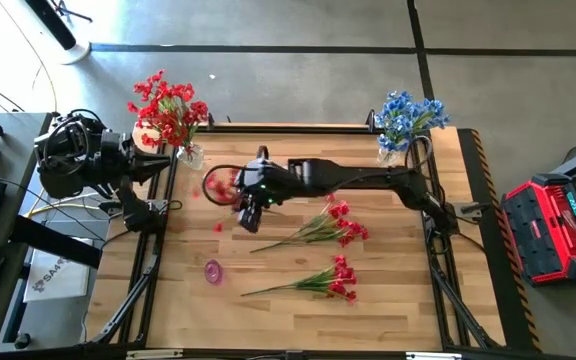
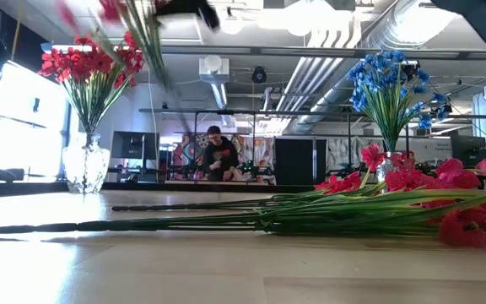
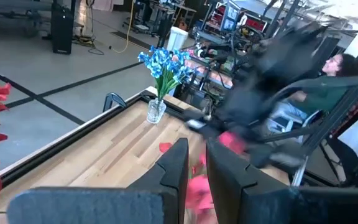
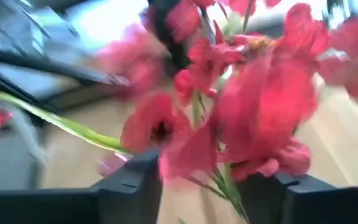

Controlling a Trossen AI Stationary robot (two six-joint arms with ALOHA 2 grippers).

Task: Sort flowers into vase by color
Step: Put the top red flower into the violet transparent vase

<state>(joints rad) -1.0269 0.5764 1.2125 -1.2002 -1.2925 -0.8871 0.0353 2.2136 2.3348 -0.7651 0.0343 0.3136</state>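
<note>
My right gripper (image 1: 249,212) reaches over the table's left middle and is closing on a red flower spray (image 1: 220,185), whose blooms fill the right wrist view (image 4: 253,93). Two more red sprays (image 1: 320,228) (image 1: 318,281) lie flat on the table. A glass vase of red flowers (image 1: 172,115) stands at the far left corner. A vase of blue flowers (image 1: 404,122) stands at the far right. My left gripper (image 1: 154,214) waits near the left edge, open by a narrow gap and touching nothing. My right gripper has the red spray between its two fingers at the green stems just below the blooms (image 4: 227,184). The spray is lifted clear of the table, its blooms toward the red vase. In the low view its stem (image 2: 157,59) hangs blurred high above the table.
A small purple object (image 1: 213,270) lies on the table's left half. A raised rail (image 1: 288,128) runs along the far edge. A person sits beyond the table (image 2: 218,154). A red case (image 1: 560,225) stands off the right side.
</note>
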